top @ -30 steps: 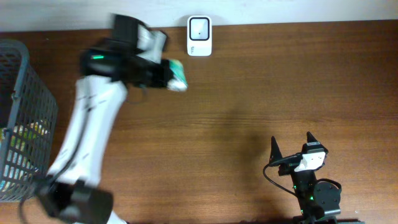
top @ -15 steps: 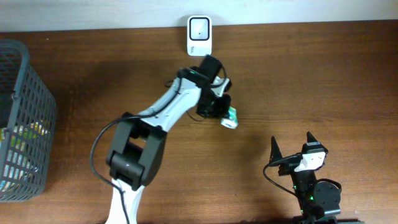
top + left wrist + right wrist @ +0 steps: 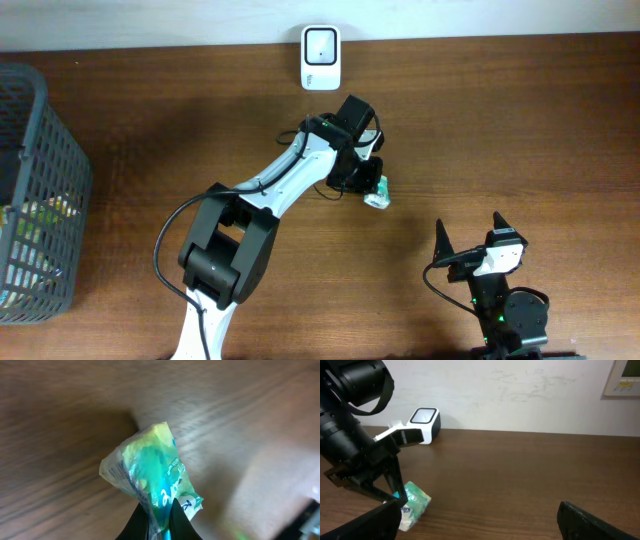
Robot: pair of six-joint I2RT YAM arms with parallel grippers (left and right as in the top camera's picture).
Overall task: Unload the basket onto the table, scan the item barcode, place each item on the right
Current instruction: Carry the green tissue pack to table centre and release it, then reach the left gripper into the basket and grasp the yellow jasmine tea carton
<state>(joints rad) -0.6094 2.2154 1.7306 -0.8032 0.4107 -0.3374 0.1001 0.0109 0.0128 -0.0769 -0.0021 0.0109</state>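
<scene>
1. In the overhead view, part of the left arm (image 3: pixel 270 190) is seen reaching in from the near edge, diagonally towards the far right. The packet (image 3: pixel 377 192) is held at its tip, right of the table's (image 3: pixel 520 120) centre and on the near side of the white scanner (image 3: pixel 320 58).
2. Only in the overhead view is the wire basket (image 3: pixel 35 190) shown, at the far left.
3. Only in the right wrist view is the packet's height seen. The packet is shown low against the wood, but contact cannot be judged. The scanner stands at the far edge.
4. The packet's crumpled green and teal film is shown most closely in the left wrist view.
5. A small white label is seen at the packet's near corner, with one dark mark like a "K"; the remaining print cannot be read.
6. The left gripper (image 3: pixel 159 512) is pressed together, pinching the packet's edge, with the wrist tilted down.
7. The right gripper (image 3: pixel 468 222) is spread wide and holds nothing, parked at the near right with its fingers pointing away.
</scene>
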